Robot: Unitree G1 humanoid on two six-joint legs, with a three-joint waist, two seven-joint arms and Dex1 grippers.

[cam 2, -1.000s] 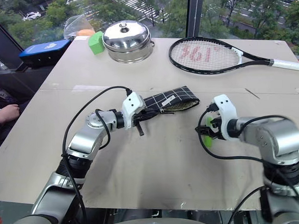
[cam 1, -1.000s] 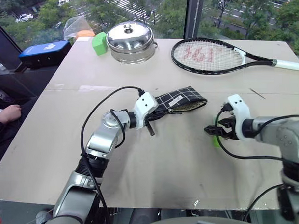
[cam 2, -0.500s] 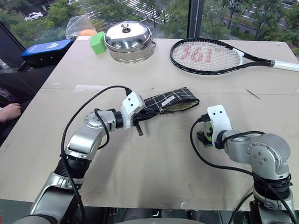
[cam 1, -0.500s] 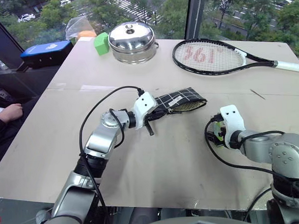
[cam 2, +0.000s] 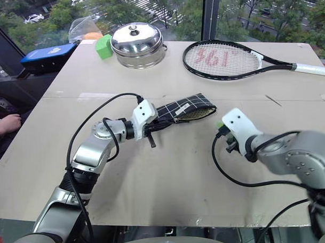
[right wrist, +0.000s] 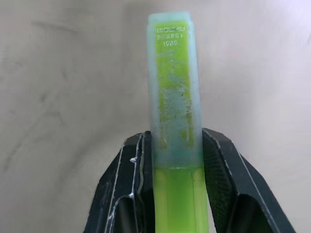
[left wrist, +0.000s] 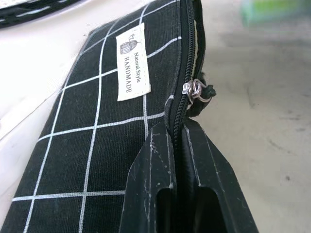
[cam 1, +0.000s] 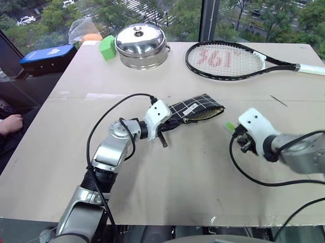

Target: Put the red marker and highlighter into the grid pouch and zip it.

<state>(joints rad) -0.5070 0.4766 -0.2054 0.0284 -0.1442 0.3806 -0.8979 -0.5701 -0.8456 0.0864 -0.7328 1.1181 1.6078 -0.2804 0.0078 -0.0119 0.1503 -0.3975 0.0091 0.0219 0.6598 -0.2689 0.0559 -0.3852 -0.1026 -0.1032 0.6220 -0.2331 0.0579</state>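
The highlighter [right wrist: 175,116] is gripped between the two fingers of the right claw [cam 1: 242,141], above the table [cam 1: 169,174] and clear of its surface, in the right half and nearer the front edge than the far one. Its long axis is run straight out along the fingers, with the pale translucent cap leading and pointed away from the wrist; a green tip [cam 1: 227,126] is seen past the white wrist housing, directed toward the grid pouch [cam 1: 197,109].

The grid pouch is laid flat near the middle of the table, its long axis set roughly parallel to the front edge, rising slightly toward the right. Its zipper edge is turned toward the front edge and the mouth is gaping at the right end. The left end is pinched on the zipper seam by the clenched left claw [left wrist: 179,145], whose forearm is angled in from the front-left.

Bare table is left between pouch and highlighter, and along the front edge.
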